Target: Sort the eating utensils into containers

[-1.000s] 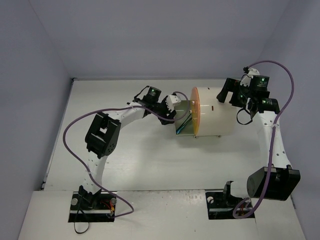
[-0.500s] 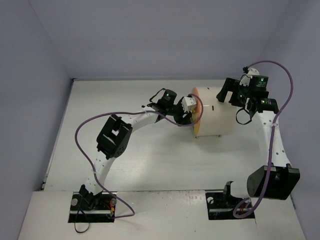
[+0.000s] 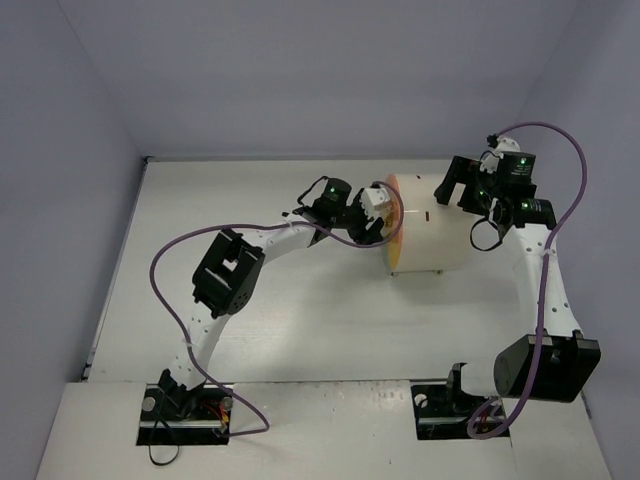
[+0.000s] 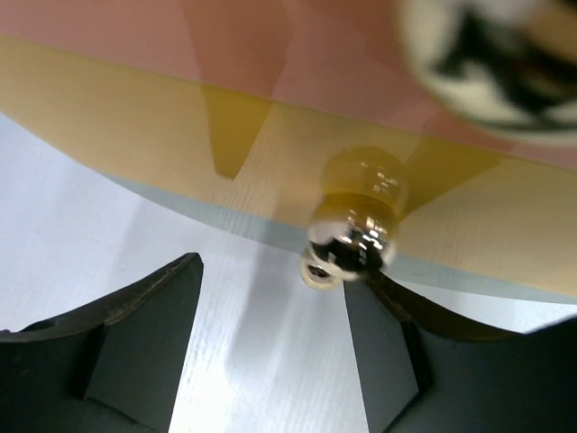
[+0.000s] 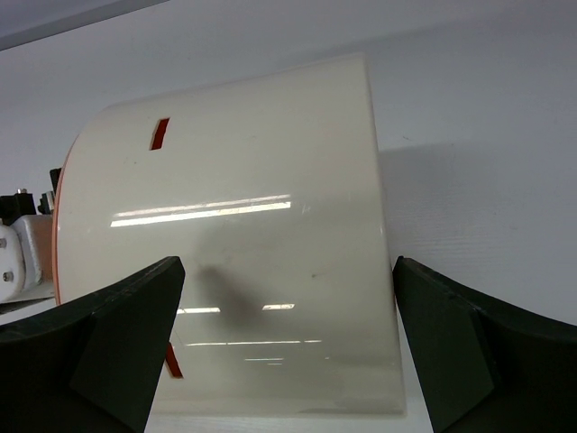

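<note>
Right of centre in the overhead view, a white cylinder cabinet (image 3: pixel 435 230) lies on the table (image 3: pixel 300 320). Left pincer (image 4: pixel 270 281), partly open and gripping nothing, has a gold drawer knob (image 4: pixel 356 225) just beside one finger. Right pincer (image 5: pixel 288 266) gapes wide at the cabinet's rear end.

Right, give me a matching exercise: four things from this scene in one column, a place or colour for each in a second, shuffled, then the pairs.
Things
1. left gripper
2. right gripper
3. gold knob
4. cabinet body

Places and colours
A. white
B. open, at the orange front
C. open, near the cabinet body's other end
D. mounted on the orange front

Pairs: 1-B; 2-C; 3-D; 4-A
</note>
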Controlling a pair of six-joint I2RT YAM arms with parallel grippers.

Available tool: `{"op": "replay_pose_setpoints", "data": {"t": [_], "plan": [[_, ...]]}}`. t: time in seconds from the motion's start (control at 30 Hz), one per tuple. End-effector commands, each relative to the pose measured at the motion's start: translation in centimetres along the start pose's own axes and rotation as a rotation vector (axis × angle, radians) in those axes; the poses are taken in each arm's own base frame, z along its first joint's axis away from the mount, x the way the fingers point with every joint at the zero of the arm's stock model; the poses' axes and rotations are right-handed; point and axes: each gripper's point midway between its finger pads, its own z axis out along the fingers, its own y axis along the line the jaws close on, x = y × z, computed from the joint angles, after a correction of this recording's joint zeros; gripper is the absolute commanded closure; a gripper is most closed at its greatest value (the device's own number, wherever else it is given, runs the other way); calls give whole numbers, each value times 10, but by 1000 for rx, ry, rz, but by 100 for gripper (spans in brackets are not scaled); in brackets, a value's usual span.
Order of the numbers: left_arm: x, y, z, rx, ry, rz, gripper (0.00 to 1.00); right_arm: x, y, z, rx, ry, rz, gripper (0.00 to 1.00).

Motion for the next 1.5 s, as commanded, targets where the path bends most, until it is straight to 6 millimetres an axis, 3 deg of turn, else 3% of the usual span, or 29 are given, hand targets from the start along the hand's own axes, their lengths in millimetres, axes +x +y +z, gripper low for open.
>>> {"op": "replay_pose_setpoints", "data": {"t": [0.0,0.1,0.17,0.23,0.27,0.3,0.33,0.4,0.5,0.57,0.6,0.67,0.77,0.93,1.07,1.27,1.47], "plan": [[-103,8,-62,-101,-219,113,40,-40,20,-36,-21,-160,-31,1],[-118,15,-112,-197,-243,107,39,-63,14,-67,54,-266,-47,0],[-108,21,-139,-256,-231,75,39,-74,10,-83,101,-321,-58,0],[-127,24,-183,-355,-279,42,39,-86,6,-105,153,-387,-69,0],[-118,30,-198,-395,-276,-8,39,-89,3,-115,178,-416,-76,0],[-125,36,-230,-478,-305,-29,39,-92,4,-123,186,-436,-79,0],[-135,35,-248,-524,-330,-41,39,-94,2,-130,207,-456,-80,0],[-134,40,-304,-689,-339,-128,35,-96,-1,-150,248,-506,-87,0],[-120,27,-374,-904,-274,-223,21,-95,-8,-179,309,-569,-98,0],[-94,18,-435,-1139,-180,-287,11,-88,-9,-199,334,-612,-109,0],[-98,7,-458,-1183,-203,-282,9,-85,-10,-203,344,-618,-123,0],[-82,-14,-499,-1301,-176,-310,4,-77,-12,-217,352,-644,-127,0],[-61,-41,-539,-1406,-162,-341,3,-65,-11,-228,325,-667,-132,0],[-29,-72,-574,-1495,-173,-348,3,-47,-7,-240,275,-700,-112,0],[-13,-86,-587,-1527,-155,-344,3,-36,-8,-244,257,-716,-90,0],[-5,-93,-597,-1554,-117,-331,3,-28,-7,-255,233,-743,-67,0],[-7,-98,-610,-1599,-131,-358,2,-23,-3,-246,206,-710,-61,0]]}}
